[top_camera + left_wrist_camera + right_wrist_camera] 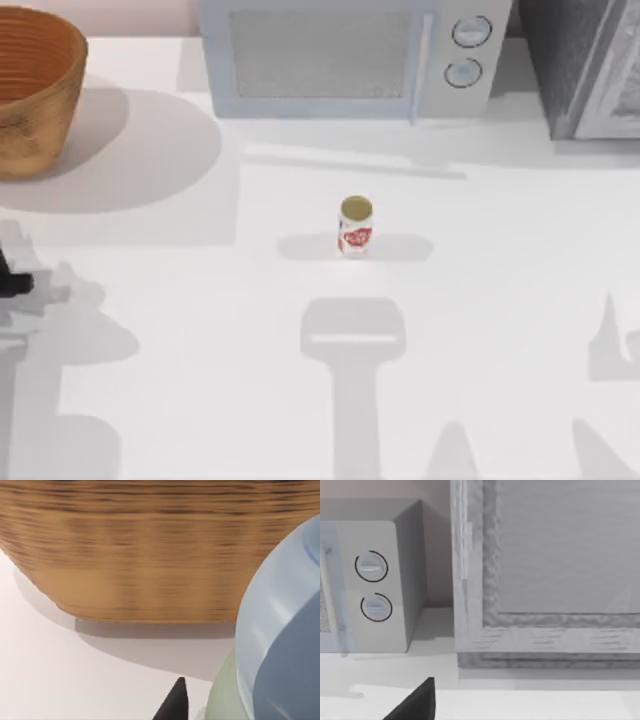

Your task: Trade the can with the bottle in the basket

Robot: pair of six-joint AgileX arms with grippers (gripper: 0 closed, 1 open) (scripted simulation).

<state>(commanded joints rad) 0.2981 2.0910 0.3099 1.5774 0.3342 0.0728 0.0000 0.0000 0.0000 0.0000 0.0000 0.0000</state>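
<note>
White counter (200,400) runs wide and mostly bare. Far left, basket (30,90) sits at the back corner, ribbed wall close in my left wrist view. Left tool (176,702) is low beside that wall with a pale blue-green bottle (280,645) right against it; can't tell if it grips. Centre, can (355,226) stands upright, well apart from everything: likely light, stiff, slick, so I'd pinch mid-body. Microwave (350,55) behind it. Right tool (415,702) near the grey cabinet (550,570); closure unclear.
</note>
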